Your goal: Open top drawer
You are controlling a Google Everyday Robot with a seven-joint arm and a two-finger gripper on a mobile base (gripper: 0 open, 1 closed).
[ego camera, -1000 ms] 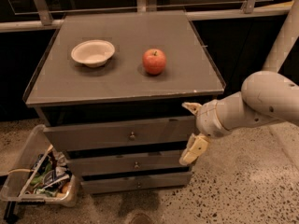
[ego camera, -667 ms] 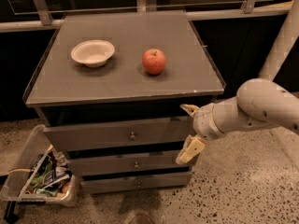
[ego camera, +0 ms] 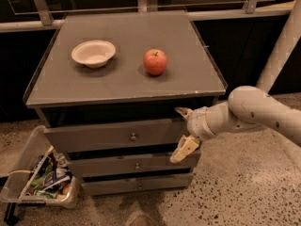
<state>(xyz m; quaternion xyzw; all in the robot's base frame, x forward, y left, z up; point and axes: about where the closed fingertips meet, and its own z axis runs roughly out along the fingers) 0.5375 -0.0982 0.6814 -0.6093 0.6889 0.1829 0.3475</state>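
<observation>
Here, end effector agape at top drawer right end

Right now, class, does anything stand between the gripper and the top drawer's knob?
Nothing visible does. The gripper, open, is at the right end of the top drawer; bare front separates it from the knob.

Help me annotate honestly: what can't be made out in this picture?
Camera view:
- Wide grey wooden top drawer: interior hidden behind its front.
- Cream two-finger hand, open at the drawer's right end: contact with the front unclear.
- Clear plastic bin, lower left: contents too jumbled to identify.
</observation>
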